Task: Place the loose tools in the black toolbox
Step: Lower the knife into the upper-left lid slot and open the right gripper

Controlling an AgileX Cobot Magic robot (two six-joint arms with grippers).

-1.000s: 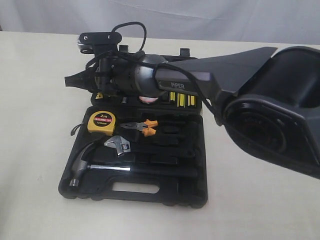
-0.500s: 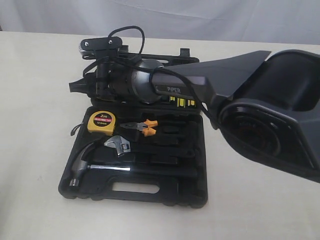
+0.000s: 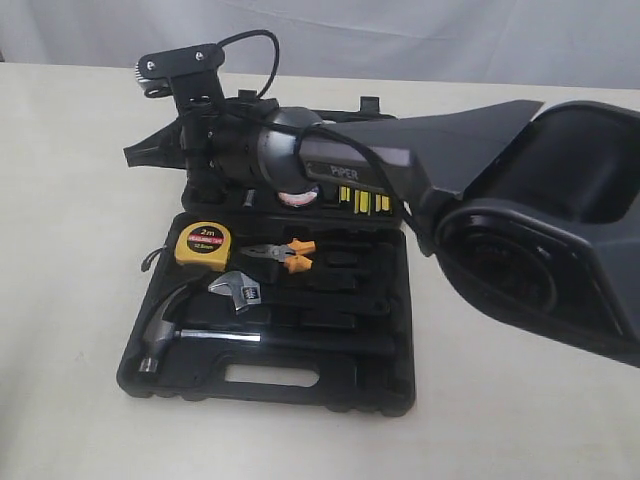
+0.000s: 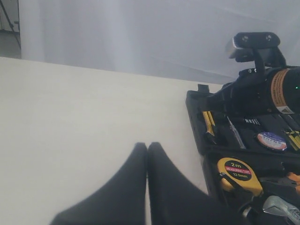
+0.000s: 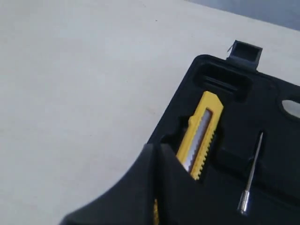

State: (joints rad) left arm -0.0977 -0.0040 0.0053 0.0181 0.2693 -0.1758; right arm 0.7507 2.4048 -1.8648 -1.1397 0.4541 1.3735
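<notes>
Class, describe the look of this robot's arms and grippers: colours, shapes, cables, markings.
The right arm is dark grey and black with a silvery rounded joint, white PIPER lettering, an orange label, a looping black cable and a black camera bar. The left gripper and right gripper have smooth, black, tapering fingers.

right pincer (image 3: 135, 156) now closed, lifted slightly

Black plastic toolbox (image 3: 300, 395), open: one counted.
Yellow tape measure marked 2m (image 3: 203, 246): one.
Orange-and-black-handled pliers (image 3: 282, 255): one.
Steel hammer (image 3: 165, 327): one, near left.
Steel adjustable wrench (image 3: 236, 291): one.
Yellow-black utility knife (image 5: 200, 133): one, far left.
Black tape roll with blue-white label (image 4: 271, 140): one.
Yellow-black screwdrivers (image 3: 362, 203), far right: three handles counted, total not determinable.
Thin steel rod (image 5: 250, 174): one.
</notes>
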